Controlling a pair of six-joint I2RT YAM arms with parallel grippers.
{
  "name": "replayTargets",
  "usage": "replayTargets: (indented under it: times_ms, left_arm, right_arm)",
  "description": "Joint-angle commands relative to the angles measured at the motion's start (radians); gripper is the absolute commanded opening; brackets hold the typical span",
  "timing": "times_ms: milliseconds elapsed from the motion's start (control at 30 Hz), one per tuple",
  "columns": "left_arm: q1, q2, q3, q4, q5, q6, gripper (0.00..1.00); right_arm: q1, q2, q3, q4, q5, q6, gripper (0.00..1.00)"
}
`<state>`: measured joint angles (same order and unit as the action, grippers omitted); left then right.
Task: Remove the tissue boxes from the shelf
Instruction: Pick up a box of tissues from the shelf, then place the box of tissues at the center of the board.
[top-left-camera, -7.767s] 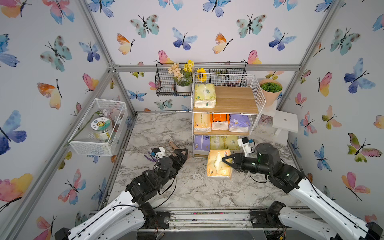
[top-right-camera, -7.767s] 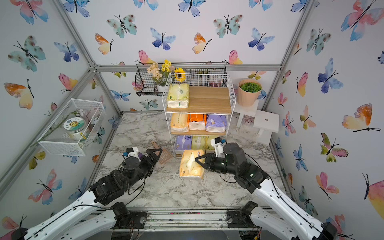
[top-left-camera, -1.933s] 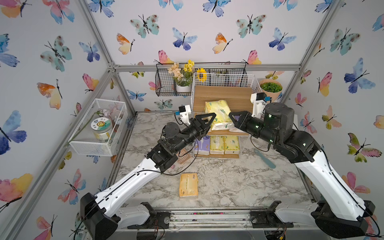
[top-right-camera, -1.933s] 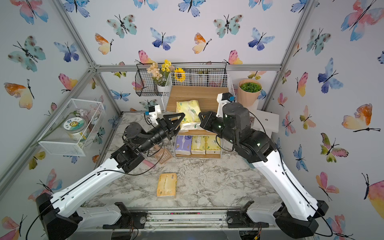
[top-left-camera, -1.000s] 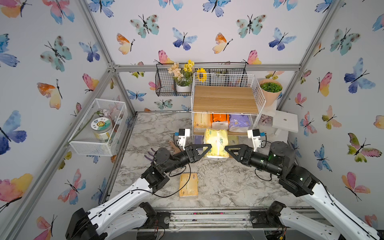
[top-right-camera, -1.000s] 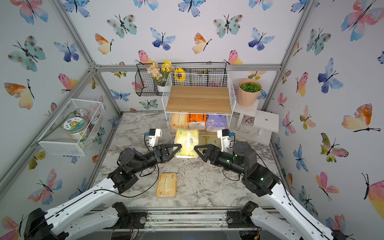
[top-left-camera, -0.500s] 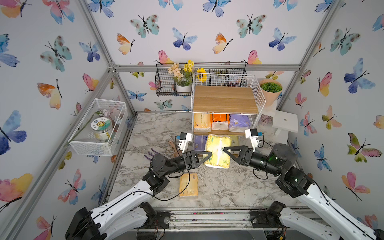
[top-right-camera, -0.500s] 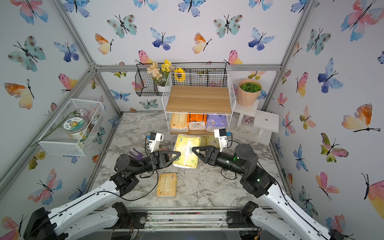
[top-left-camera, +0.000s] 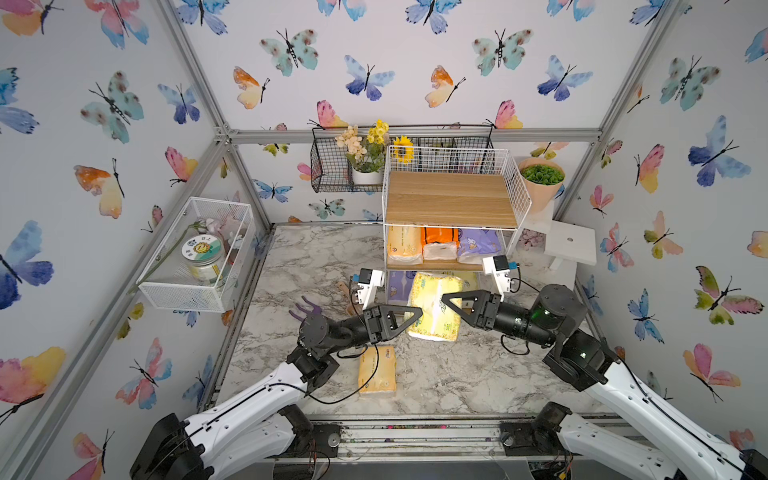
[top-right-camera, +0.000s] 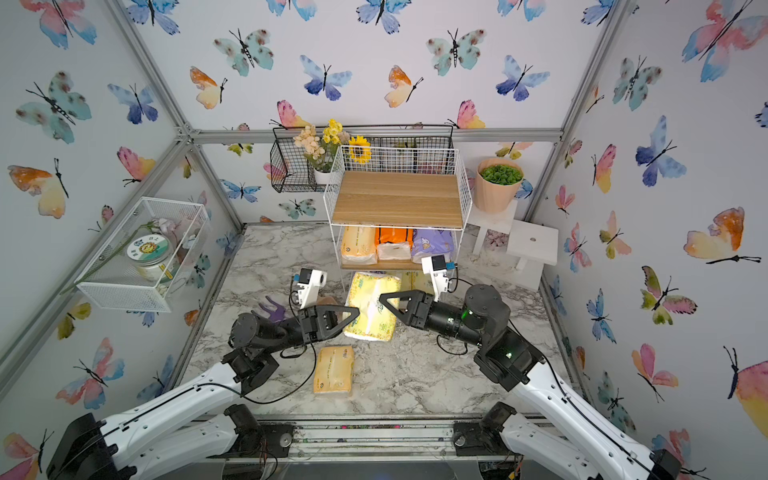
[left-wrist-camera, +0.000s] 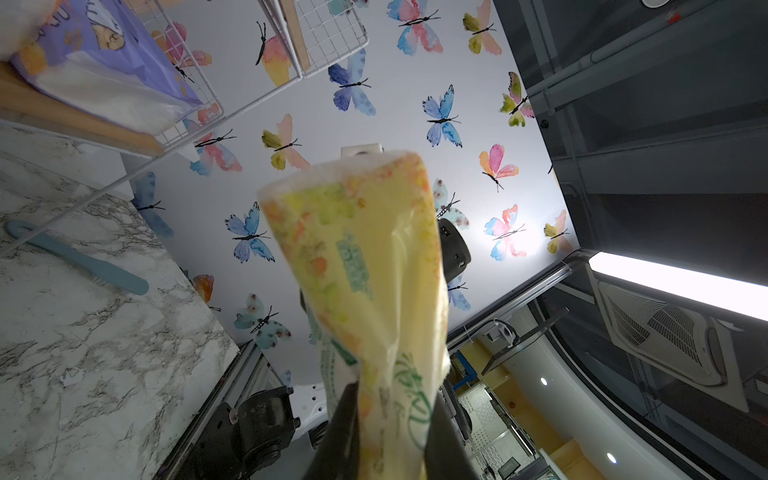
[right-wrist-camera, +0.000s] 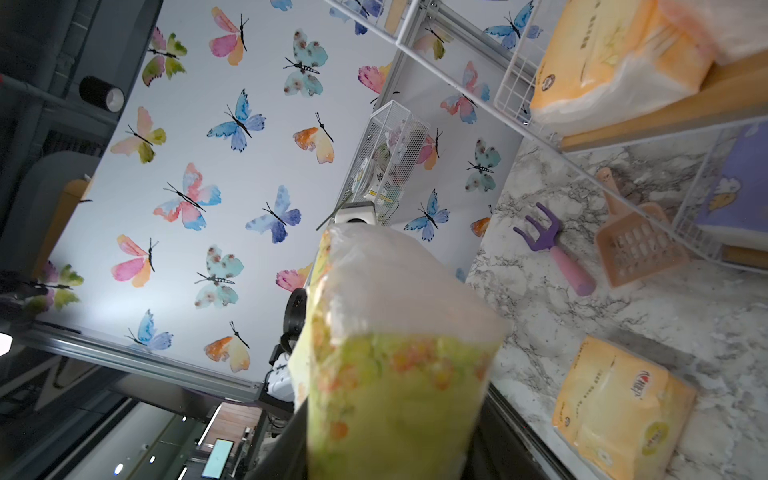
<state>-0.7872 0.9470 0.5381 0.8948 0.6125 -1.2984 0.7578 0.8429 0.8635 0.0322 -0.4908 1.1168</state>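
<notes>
- The left claw (top-left-camera: 415, 320) is clenched on one end of the yellow pack (top-left-camera: 432, 299). In the left wrist view the wrapper is pinched thin between its fingers (left-wrist-camera: 345, 432).
- The right claw (top-left-camera: 451, 307) is at the other end of the yellow pack. In the right wrist view its fingers sit on both sides of the pack, but I cannot tell if they squeeze it.
- The yellow pack hangs tilted between the two claws. It is just in front of the shelf (top-left-camera: 451, 199) and outside it.
- A peach pack (top-left-camera: 377, 370) lies flat on the table (top-left-camera: 478, 374), close to the left claw.
- Three packs (top-left-camera: 439, 247) sit side by side on the shelf's middle board: peach, orange and purple.
- A purple pack (top-left-camera: 397, 286) shows on the bottom level, beside the yellow pack.
- A rake (right-wrist-camera: 552, 249) and a scoop (right-wrist-camera: 636, 249) lie on the table by the shelf.
</notes>
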Motion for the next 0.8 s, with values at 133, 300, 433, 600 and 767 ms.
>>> replayTargets:
  times_ms: [133, 300, 433, 600, 767]
  left_arm:
    - [0.0, -0.007, 0.004, -0.089, 0.009, 0.042, 0.55]
    - [0.006, -0.07, -0.006, -0.294, -0.109, 0.105, 0.99]
    - [0.009, -0.155, -0.034, -0.492, -0.327, 0.126, 0.99]
    - [0.01, -0.228, -0.043, -0.734, -0.57, 0.114, 0.99]
    - [0.01, -0.221, -0.007, -0.911, -0.68, 0.086, 0.99]
  right_arm:
    - [-0.002, -0.012, -0.036, 0.051, -0.01, 0.0, 0.25]
    - [-0.002, -0.068, -0.094, -0.008, 0.032, -0.018, 0.2]
    - [-0.002, -0.108, -0.156, -0.18, 0.076, -0.085, 0.2]
    - [-0.002, -0.088, -0.275, -0.287, 0.078, -0.143, 0.19]
    - [-0.002, -0.038, -0.408, -0.158, 0.06, -0.123, 0.22]
